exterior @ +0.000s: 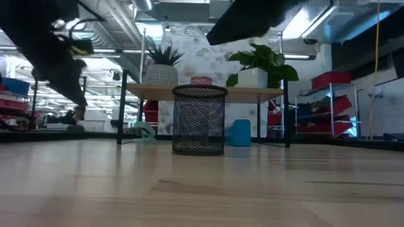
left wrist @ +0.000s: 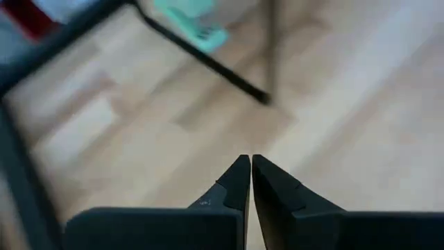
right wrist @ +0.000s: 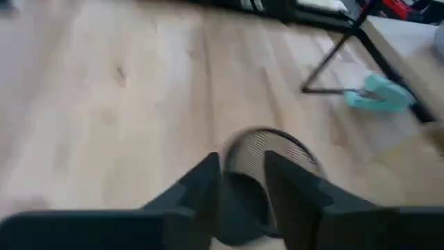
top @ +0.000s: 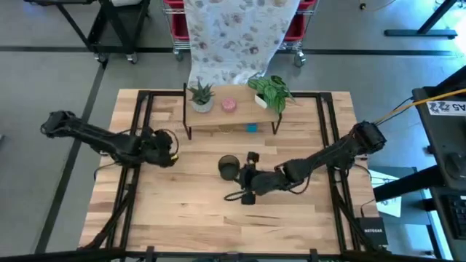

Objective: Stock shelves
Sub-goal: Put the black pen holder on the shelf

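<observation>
The shelves stand at the far middle of the table on thin black legs. On the top plank are a small spiky plant, a pink item and a leafy plant; a blue item sits underneath. A black mesh cup stands upright on the tabletop in front of the shelves. My right gripper is open just above the cup, on its near right side; in the low view nothing touches the cup. My left gripper is shut and holds nothing, above the table near the shelves' left leg.
Black rails run along the tabletop's left and right sides. A teal item lies beyond the shelf leg, under the shelves. Bare wood stretches across the table's near half. A patterned cloth hangs behind the far edge.
</observation>
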Controlling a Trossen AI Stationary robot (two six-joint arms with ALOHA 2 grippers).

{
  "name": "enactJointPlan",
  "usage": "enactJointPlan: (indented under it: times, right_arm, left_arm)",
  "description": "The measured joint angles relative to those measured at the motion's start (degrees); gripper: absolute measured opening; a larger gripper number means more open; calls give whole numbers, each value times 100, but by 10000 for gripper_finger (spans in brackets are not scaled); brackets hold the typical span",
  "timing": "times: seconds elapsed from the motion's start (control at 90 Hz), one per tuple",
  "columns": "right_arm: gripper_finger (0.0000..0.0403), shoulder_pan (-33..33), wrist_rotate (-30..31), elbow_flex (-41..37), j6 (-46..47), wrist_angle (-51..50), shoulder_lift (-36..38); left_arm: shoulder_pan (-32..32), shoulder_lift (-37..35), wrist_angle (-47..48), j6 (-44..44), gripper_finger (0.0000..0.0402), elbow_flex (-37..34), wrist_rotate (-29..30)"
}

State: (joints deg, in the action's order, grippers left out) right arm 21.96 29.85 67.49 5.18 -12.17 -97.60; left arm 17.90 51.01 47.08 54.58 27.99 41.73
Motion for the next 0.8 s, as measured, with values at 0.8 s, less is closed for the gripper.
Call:
enactJointPlan:
  times: [0.8]
  right_arm:
    - [162, -828, -1911, 350, -581, -404, -900]
  left_arm:
    - [1701, 39, 36, 1264, 0, 9, 448]
